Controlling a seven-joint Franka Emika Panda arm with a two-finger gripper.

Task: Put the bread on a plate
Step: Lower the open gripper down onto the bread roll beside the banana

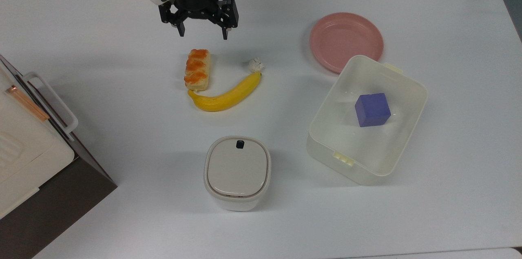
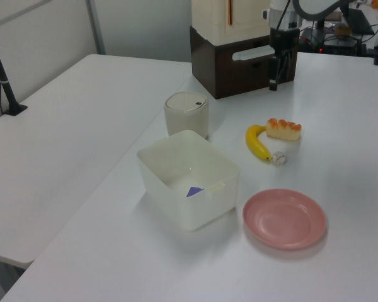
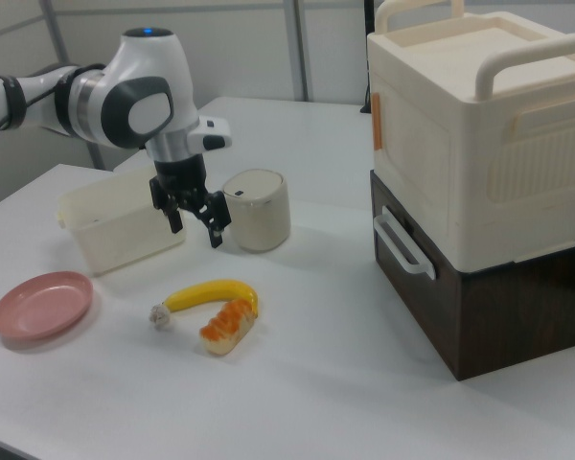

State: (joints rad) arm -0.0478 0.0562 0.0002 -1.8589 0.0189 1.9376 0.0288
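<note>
While spread gripper [image 1: 202, 32] hovers, bread [image 1: 197, 69] below.

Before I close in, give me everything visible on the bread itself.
The bread is a small oblong pastry, pale yellow on the sides with glossy orange-brown braided bumps along its top. It looks whole and lies flat on the white table, ungripped. In the top view its long axis runs up-down, and its lower end sits against or very near the banana tip; contact cannot be confirmed. The open gripper hangs above it, toward the top view's upper edge. The pink plate lies apart.
</note>
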